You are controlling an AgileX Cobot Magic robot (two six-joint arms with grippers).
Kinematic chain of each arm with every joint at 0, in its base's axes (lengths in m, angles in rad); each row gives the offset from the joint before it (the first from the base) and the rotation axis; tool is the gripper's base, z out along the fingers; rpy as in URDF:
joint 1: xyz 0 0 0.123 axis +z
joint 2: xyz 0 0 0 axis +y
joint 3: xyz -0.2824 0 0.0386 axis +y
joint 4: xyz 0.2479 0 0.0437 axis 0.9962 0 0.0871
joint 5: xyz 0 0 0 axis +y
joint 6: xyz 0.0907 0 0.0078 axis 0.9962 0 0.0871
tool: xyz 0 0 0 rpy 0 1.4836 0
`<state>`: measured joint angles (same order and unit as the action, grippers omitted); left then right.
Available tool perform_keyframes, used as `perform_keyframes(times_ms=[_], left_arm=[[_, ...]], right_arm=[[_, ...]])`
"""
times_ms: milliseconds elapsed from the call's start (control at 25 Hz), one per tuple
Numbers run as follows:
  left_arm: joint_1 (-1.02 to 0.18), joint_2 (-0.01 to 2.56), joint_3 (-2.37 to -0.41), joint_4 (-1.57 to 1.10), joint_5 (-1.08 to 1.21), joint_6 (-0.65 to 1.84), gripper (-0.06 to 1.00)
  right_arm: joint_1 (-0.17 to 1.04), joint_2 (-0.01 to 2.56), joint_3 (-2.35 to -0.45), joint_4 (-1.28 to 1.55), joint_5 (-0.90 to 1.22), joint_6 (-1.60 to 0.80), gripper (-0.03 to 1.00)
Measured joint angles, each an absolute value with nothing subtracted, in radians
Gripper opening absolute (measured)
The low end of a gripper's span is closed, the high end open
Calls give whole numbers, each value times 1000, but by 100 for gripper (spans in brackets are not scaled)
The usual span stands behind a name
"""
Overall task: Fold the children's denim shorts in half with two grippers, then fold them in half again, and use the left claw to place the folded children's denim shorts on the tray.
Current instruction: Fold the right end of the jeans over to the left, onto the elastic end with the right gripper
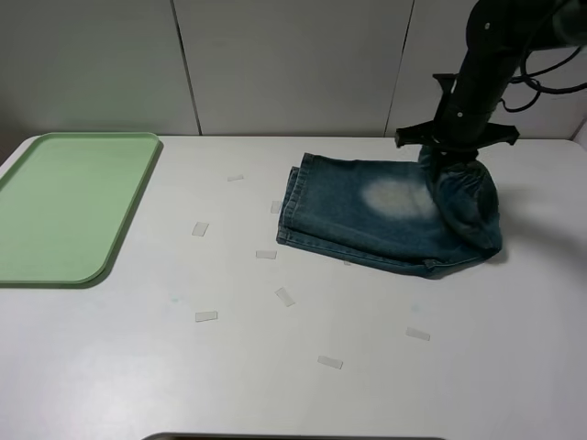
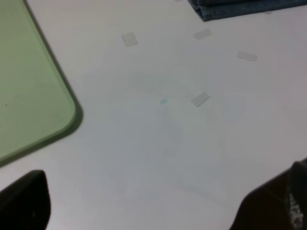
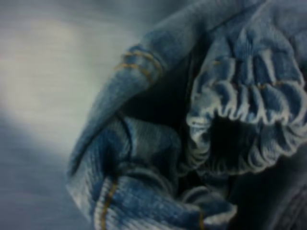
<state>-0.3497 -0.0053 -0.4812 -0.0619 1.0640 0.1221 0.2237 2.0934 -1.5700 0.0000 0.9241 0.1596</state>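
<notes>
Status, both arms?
Left gripper open above white table. Right gripper shut on gathered waistband of blue denim shorts. Small pale tape strips lie toward green plastic tray.

A flat white matte tabletop [image 1: 110, 367] is filling the scene, and small translucent rectangular tape strips are lying scattered on it, well apart: one strip [image 1: 200, 228] toward the left, another strip [image 1: 206, 316] nearer the front, a tilted strip [image 1: 285, 296] near the middle. A tiny teal speck [image 2: 164, 101] is showing near one strip [image 2: 200, 99]. Pale grey wall panels [image 1: 284, 64] with dark vertical seams are standing behind.
</notes>
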Motion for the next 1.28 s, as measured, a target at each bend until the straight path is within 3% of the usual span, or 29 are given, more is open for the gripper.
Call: perform_keyframes(times_ms=[640,880,1160,1280], left_arm=[[-350,-5,-481,-62,1064,122,98],[-350,-5,-481,-62,1064,122,98],[-350,-5,-481,-62,1064,122,98],[-350,-5,-481,-62,1064,122,98]], right_arm=[[342,2122,-1569,222,691,116,8],[380,2128,-1569,400,625,57,19],[430,2130,-1569,535,525,-40,23],[437,2130,-1569,536,495,-95,39]])
